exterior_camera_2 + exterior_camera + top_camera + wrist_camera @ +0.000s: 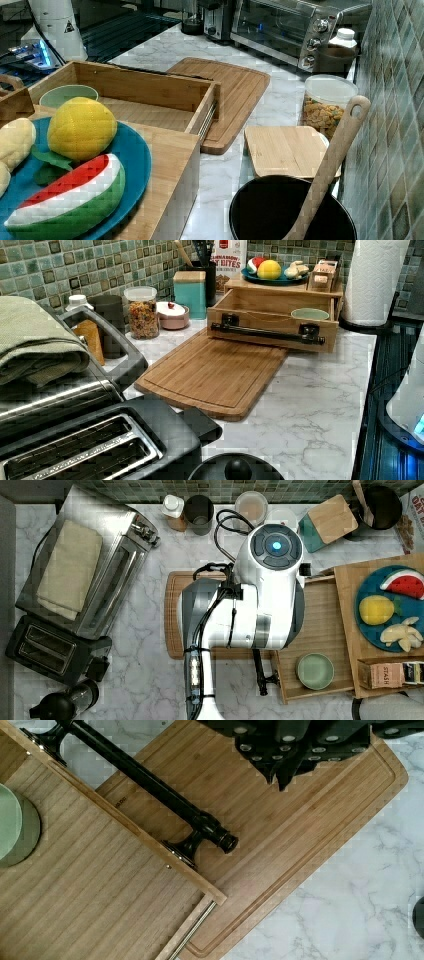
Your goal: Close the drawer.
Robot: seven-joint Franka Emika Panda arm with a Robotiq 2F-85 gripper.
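Drawer (272, 307) stood pulled out from under the cabinet top (350, 630), over the near end of the cutting board (215, 372).

The marble counter (310, 405) carried the cutting board, with the arm (260, 600) above it in the top view. The open drawer reached from the cabinet toward the top view's left, its black handle (150, 782) above the board, and a green bowl (314, 671) sat on its grooved floor. A blue plate (367, 625) of fruit rested on the cabinet top. The claw (282, 767) hung over the board, apart from the handle; whether it was open or closed, I cannot tell.
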